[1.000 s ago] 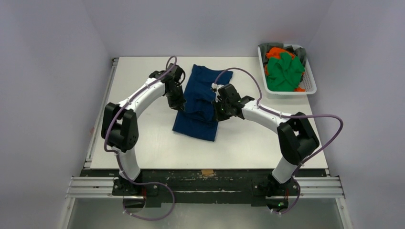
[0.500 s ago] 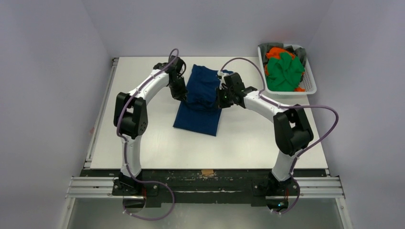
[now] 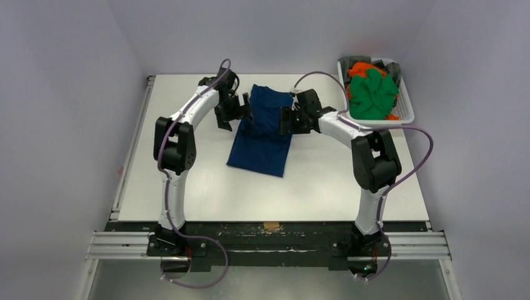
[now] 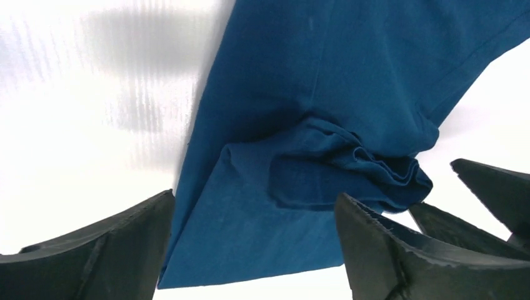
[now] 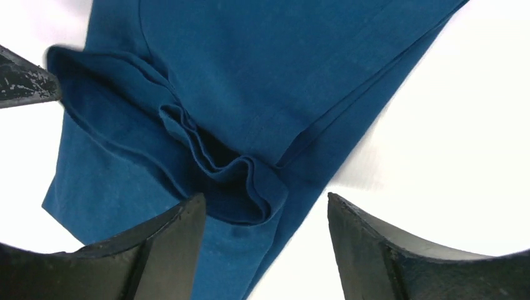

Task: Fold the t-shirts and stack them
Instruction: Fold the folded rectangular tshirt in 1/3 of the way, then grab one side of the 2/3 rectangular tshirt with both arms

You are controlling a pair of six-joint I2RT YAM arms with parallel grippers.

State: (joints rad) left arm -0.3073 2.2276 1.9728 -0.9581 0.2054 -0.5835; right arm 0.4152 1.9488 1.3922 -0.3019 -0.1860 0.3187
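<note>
Surface [image 3: 200, 187] is lying open nearside; left gripper [image 3: 239, 114], right gripper [image 3: 284, 120] and blue t-shirt [image 3: 262, 140] are crowding the middle, basket [image 3: 407, 106] blocking far-right corner.

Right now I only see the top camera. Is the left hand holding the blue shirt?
Observer: No. The left hand is open, and the shirt lies on the table below it, not pinched.
Operator: And the right hand?
Observer: The right hand is open too, with nothing gripped.
Operator: Is the shirt smooth?
Observer: No. A bunched fold sits at its edge, just below the right hand.
</note>
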